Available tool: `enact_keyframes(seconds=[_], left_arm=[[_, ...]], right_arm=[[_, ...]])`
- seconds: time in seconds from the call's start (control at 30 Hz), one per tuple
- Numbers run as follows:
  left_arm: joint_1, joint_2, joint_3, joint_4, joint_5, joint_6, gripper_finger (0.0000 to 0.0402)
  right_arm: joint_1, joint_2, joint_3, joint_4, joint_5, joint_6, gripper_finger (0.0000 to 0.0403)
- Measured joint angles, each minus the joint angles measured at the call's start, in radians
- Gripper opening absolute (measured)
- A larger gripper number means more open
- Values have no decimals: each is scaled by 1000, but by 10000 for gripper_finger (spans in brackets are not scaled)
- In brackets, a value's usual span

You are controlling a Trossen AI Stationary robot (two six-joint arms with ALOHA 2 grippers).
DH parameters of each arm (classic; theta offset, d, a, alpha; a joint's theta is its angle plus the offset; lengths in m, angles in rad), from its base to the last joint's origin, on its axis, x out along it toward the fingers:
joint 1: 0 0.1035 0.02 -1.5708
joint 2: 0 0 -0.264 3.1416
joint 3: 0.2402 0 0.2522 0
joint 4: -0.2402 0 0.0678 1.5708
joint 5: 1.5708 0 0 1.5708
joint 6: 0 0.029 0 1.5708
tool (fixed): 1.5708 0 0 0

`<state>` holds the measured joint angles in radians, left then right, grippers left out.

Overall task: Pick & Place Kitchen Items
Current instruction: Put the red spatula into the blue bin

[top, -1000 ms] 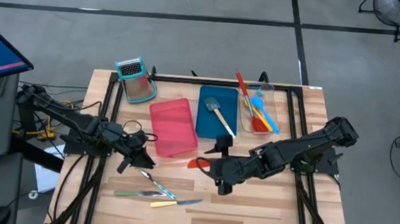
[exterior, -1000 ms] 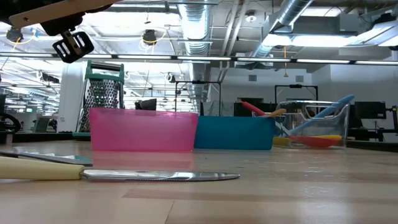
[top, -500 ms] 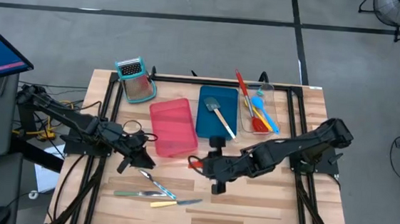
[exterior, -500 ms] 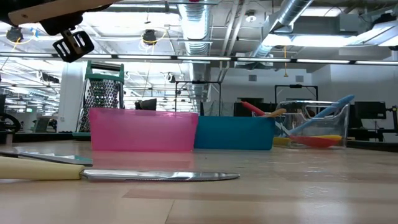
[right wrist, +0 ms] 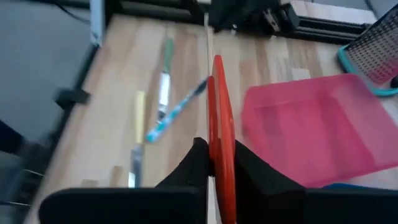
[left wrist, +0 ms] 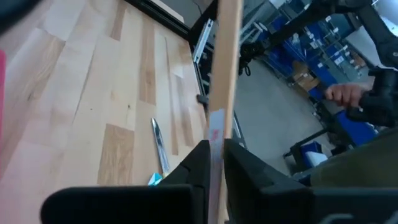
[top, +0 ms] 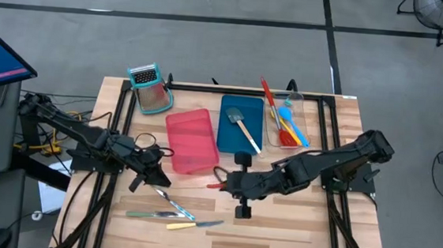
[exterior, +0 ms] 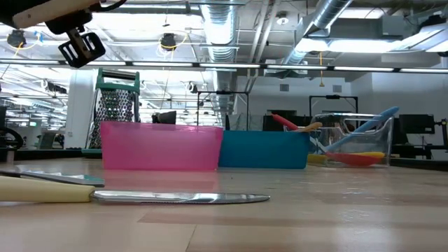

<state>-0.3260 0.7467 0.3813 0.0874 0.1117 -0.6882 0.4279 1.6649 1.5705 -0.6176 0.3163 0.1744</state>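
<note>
A red spatula (right wrist: 219, 124) with a wooden handle (left wrist: 227, 68) hangs between my two grippers, just in front of the pink tray (top: 190, 141). My left gripper (top: 156, 179) is shut on its handle. My right gripper (top: 223, 185) is shut on its red blade, of which a small red tip (top: 214, 185) shows in the high view. Three slim knives (top: 168, 213) lie flat on the table near its front edge. A grey spatula (top: 245, 130) lies in the blue tray (top: 227, 132). Spoons (top: 286, 123) rest in the clear tray. My left gripper pinches the wooden handle (left wrist: 219, 134) between its two fingers. The handle runs straight on past the fingertips, along the fingers. It is off the table. My right gripper pinches the red blade (right wrist: 220, 140) between its two fingers, one on each flat face. The blade shows edge-on and points away from the fingers toward my left gripper. The fingers come slanting down from the table's right. The blade is clear of the table.
A teal-framed grater (top: 149, 87) stands at the far left. The pink, blue and clear trays (top: 304, 134) line the far half of the table. Bare wood lies at the near right (top: 292, 229). A person's hand (left wrist: 342, 94) shows beyond the table.
My right gripper has moved toward the table's left, up to the red blade that my left gripper holds out, and has taken hold of it. The spatula and my left gripper have stayed about where they were.
</note>
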Motion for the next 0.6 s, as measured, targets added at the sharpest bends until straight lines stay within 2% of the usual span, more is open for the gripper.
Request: enact_keyframes(seconds=[0.3, 0.6], left_arm=[[0, -42, 0, 109, -8, -5, 60], [0, -130, 0, 239, -7, 4, 82]], right_arm=[[3, -139, 20, -19, -94, 268, 25], [-27, -279, 20, -42, -198, 725, 25]])
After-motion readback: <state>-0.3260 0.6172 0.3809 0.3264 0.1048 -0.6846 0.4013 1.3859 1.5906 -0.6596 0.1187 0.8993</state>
